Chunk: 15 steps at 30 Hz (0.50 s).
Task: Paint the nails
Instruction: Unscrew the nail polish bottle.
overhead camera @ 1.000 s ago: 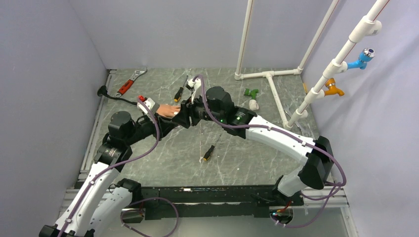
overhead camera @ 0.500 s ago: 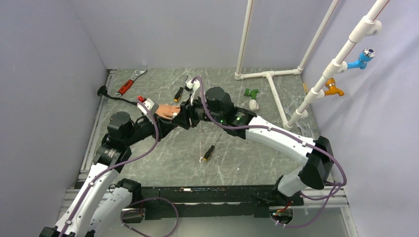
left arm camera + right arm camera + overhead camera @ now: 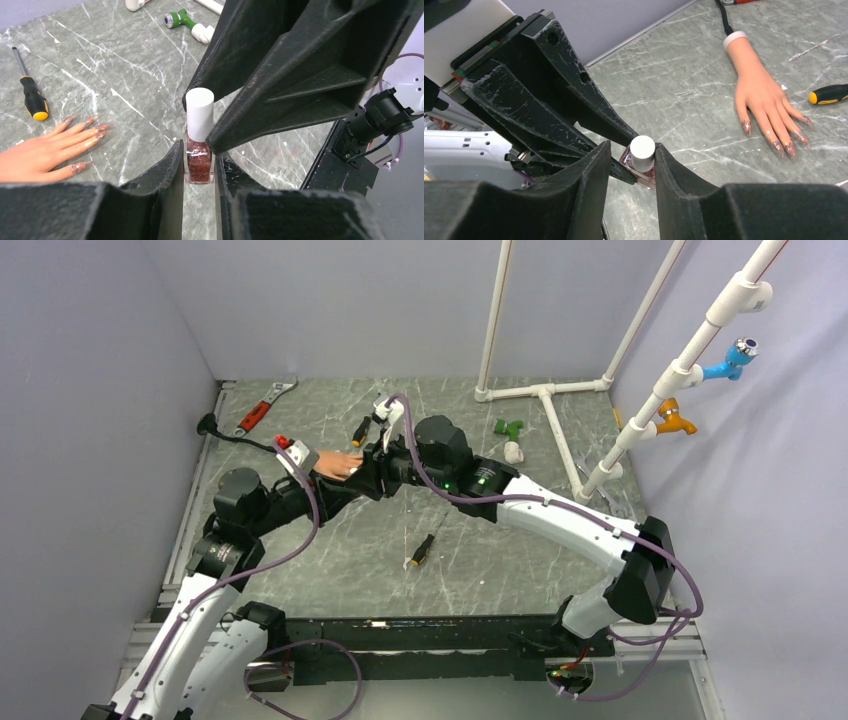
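- The table [image 3: 330, 540] is grey-green and marbled like stone; pale lilac walls [image 3: 350, 310] close it in, with white pipes [image 3: 545, 392] at the back.
- The nails [image 3: 786, 147], glittery red, tip the mannequin hand [image 3: 759, 95] lying flat on it, near the polish bottle [image 3: 198, 162].
- The left gripper [image 3: 199, 159] clamps the bottle's glass body.
- The right gripper [image 3: 632, 148] flanks its white cap [image 3: 642, 150]; whether it pinches cannot be told.

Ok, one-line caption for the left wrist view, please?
The left gripper clamps a red glitter polish bottle while the right gripper straddles its white cap; mannequin hand lies alongside, nails glittered.
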Available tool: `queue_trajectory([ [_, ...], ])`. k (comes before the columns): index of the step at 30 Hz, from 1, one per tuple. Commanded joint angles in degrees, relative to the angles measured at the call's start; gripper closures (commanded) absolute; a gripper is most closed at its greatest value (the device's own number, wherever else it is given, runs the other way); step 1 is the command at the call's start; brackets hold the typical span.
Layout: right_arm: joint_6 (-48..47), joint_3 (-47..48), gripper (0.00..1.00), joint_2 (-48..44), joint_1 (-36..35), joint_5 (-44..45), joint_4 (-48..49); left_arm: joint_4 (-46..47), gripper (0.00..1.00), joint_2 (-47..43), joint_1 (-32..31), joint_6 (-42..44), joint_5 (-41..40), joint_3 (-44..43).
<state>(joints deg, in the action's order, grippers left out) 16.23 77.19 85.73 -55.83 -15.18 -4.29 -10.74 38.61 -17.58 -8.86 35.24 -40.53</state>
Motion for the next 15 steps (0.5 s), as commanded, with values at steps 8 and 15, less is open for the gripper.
queue_trajectory([
  [8,0.2,2.3,0.80,0.8,-0.7,-1.8,0.0,5.5,1.00,-1.4,0.4,-1.0,3.0,-1.1],
  [15,0.2,-0.3,1.00,-0.9,-0.8,-8.6,1.4,4.5,1.00,-1.8,0.4,-0.5,3.9,-1.7],
])
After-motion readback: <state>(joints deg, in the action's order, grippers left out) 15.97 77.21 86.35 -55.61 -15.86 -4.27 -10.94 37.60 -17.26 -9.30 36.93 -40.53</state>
